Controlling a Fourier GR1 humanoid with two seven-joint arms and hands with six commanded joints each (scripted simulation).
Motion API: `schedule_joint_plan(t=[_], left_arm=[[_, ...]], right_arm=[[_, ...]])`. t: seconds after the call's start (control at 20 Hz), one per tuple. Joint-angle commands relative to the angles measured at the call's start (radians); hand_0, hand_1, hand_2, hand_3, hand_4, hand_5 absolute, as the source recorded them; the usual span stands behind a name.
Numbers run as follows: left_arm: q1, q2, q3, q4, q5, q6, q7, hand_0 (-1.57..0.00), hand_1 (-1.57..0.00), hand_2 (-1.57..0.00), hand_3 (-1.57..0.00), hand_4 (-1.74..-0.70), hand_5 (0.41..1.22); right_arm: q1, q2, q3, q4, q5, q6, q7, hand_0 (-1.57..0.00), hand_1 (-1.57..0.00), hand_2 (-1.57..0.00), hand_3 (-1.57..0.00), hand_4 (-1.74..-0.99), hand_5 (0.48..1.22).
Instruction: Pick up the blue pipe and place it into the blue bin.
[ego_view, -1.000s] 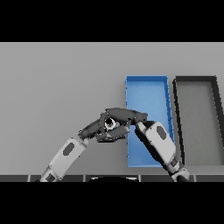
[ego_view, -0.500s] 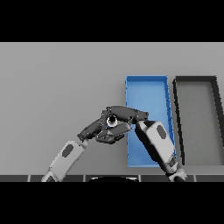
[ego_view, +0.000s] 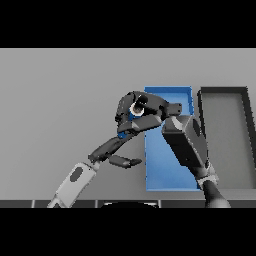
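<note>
left hand (ego_view: 116, 151) sits low with fingers loose and straight, nothing in it. just above it the right hand (ego_view: 142, 112) is curled tight round the blue pipe (ego_view: 131, 118), at the blue bin's (ego_view: 167, 170) left edge. dark bin (ego_view: 225, 135) further right.

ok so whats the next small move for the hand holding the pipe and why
Probably carry it a bit further right, then let go. The right hand is curled round the blue pipe at the blue bin's left edge, not yet clearly over its floor. The left hand is below it.
</note>
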Motion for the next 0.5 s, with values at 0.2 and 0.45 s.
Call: schedule_joint_plan(t=[0.2,0.45], left_arm=[[-0.004,0.008,-0.002,-0.022,-0.005,0.003,0.018,0.0,0.0,0.0,0.0,-0.91,0.486],[-0.002,0.022,0.006,-0.026,-0.001,-0.002,0.019,0.0,0.0,0.0,0.0,-0.89,0.484]], right_arm=[[-0.178,-0.082,-0.107,0.182,0.056,-0.081,-0.101,-1.57,-1.57,-1.57,-1.57,-1.496,1.221],[-0.232,-0.159,-0.161,0.423,0.187,-0.107,-0.151,-1.57,-1.57,-1.57,-1.57,-1.498,1.221]])
